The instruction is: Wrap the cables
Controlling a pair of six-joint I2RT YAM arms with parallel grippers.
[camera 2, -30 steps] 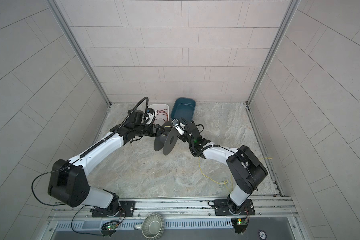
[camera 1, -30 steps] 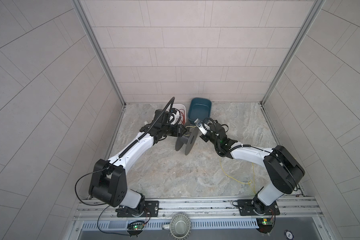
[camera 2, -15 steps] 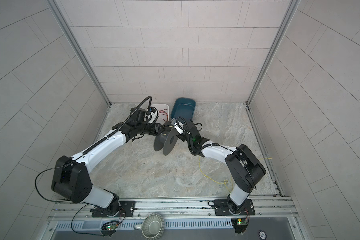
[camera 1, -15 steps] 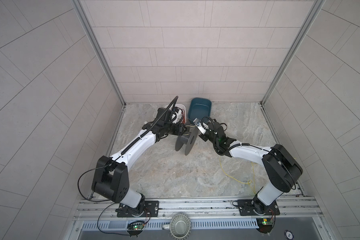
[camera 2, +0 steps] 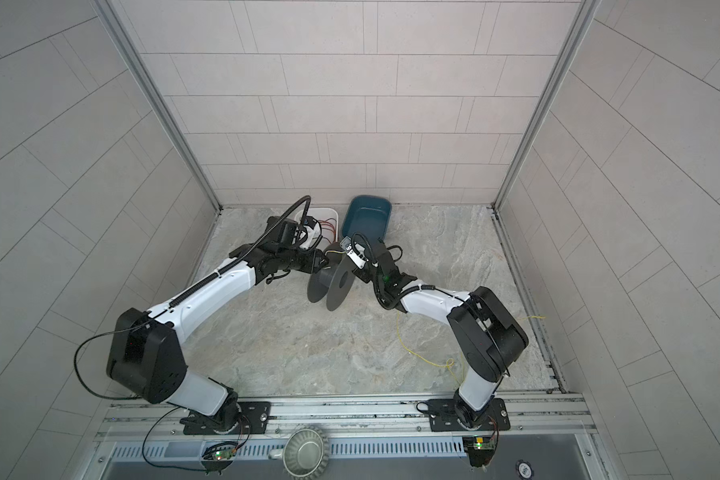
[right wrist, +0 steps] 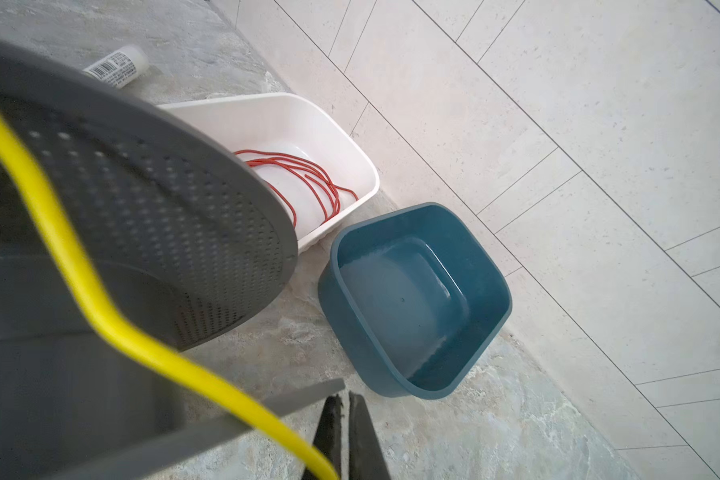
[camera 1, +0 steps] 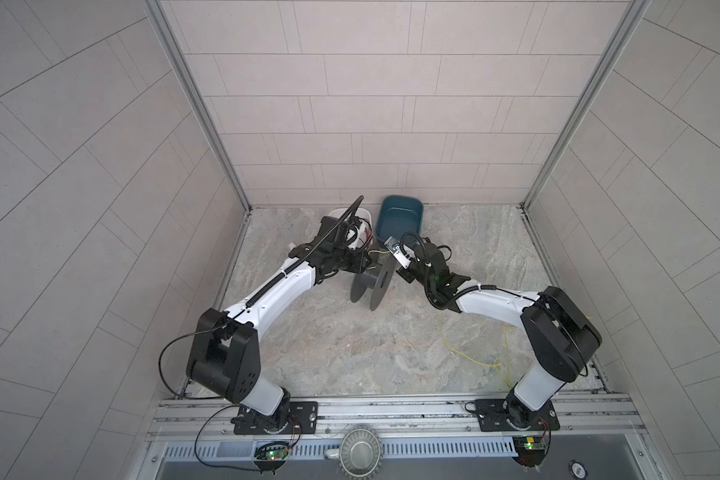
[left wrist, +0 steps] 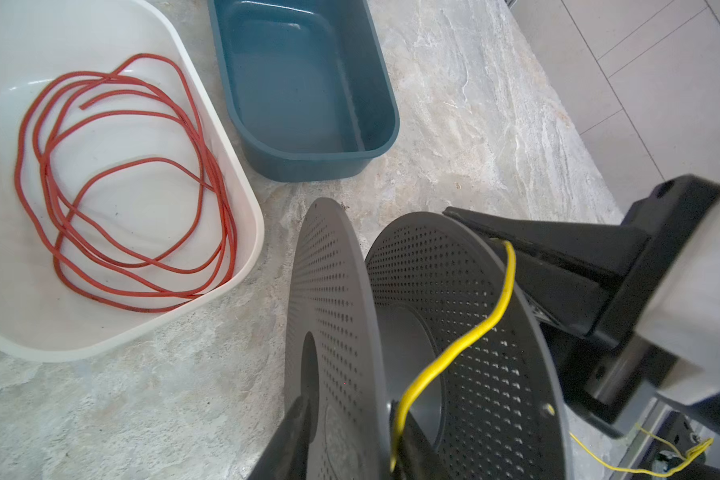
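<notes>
I get open floor (camera 1: 350,353) near side, cables (camera 1: 494,364) trailing right; spool (camera 1: 381,291) blocks centre, white bin (left wrist: 248,216) and teal bin (left wrist: 308,166) behind it.

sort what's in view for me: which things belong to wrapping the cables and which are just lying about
Job: yellow cable, grey spool, left gripper at the spool's flange, right gripper holding the cable.
Lying about: red wire in the white tub, blue tub, small barcoded bottle.

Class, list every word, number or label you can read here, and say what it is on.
On the white bottle: barcode and small print, too blurred to read.
On the white tag on the right arm: one dark mark, perhaps a digit, too small.
No other text.
</notes>
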